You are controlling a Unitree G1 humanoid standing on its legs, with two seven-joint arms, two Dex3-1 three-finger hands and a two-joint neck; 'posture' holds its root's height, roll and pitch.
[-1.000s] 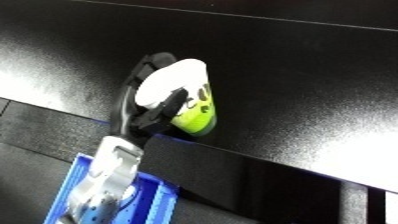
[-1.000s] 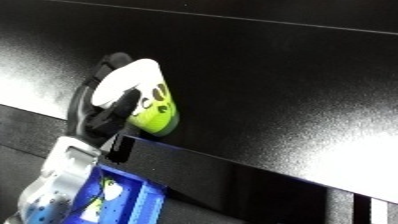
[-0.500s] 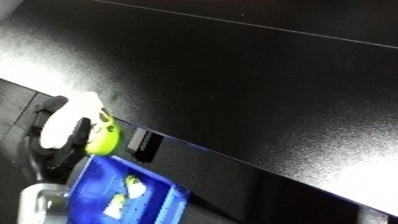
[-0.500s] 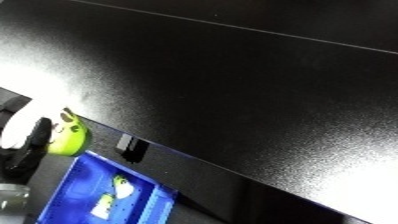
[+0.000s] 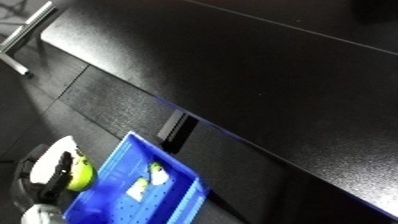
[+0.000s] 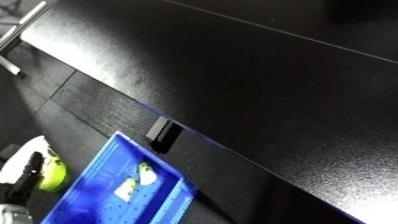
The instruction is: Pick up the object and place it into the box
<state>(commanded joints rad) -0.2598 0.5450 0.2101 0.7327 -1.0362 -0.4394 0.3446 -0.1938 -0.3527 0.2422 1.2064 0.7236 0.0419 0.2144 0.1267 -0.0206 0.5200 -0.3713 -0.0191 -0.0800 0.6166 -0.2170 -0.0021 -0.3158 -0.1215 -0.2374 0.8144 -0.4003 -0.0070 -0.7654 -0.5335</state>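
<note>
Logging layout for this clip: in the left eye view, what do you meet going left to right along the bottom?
Left hand shut on the white and green object → blue bin with similar items inside → black table.

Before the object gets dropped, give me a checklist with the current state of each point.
1. Object held: the white and green object sits in the robot hand, black fingers curled round it. Ok.
2. Object over the blue bin: it appears beside the bin's left wall, not above the inside. Not ok.
3. Object clear of the black table: off its front edge. Ok.
4. Room in the bin: two small green and white items inside, bare floor around them. Ok.
5. Height above the bin rim: cannot tell.
</note>
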